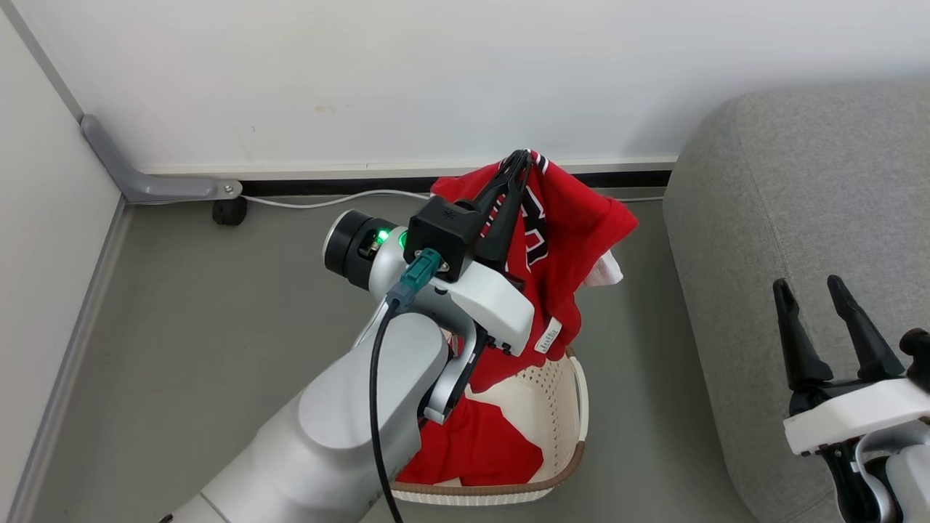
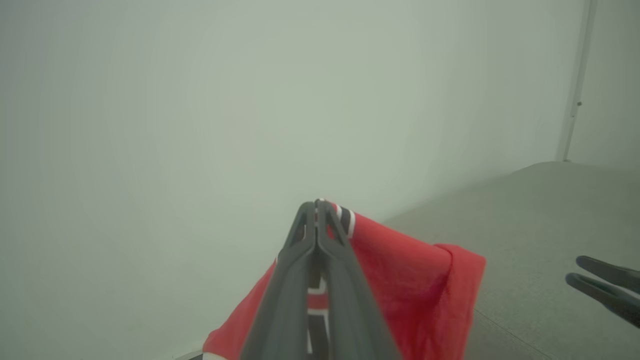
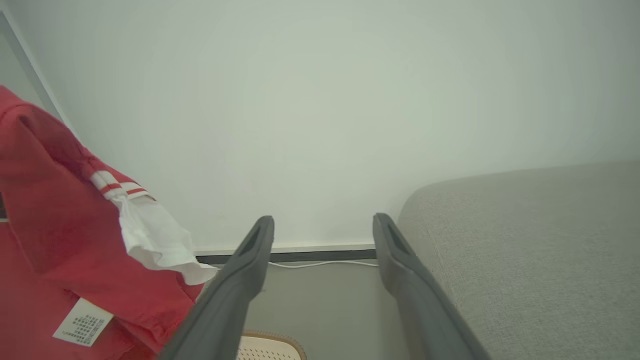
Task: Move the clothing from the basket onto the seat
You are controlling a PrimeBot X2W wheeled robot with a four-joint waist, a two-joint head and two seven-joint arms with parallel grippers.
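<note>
1. At the lower right of the head view, the right gripper (image 1: 808, 287) is seen against the grey seat (image 1: 799, 181). Its two dark fingers are spread well apart and nothing is held between them. The same wide gap is shown in the right wrist view.
2. The cream basket (image 1: 552, 392) is set on the grey floor (image 1: 218, 327) just beside the seat and is partly hidden by the pale left forearm. A plain red garment (image 1: 479, 450) is left lying inside it.
3. Above the basket, the red jersey (image 1: 563, 218) is held up by the left gripper (image 1: 522, 161). Its fingers are pressed together on a striped edge of the cloth, and the pinch is shown closely in the left wrist view. The jersey is draped down from the fingertips over the basket's open top, clear of the seat, with dark lettering partly seen. A white care label (image 1: 550, 338) is turned outward near its lower edge.
4. Beyond the basket, a white cable (image 1: 327, 200) is run along the floor at the foot of the white wall (image 1: 436, 73).
</note>
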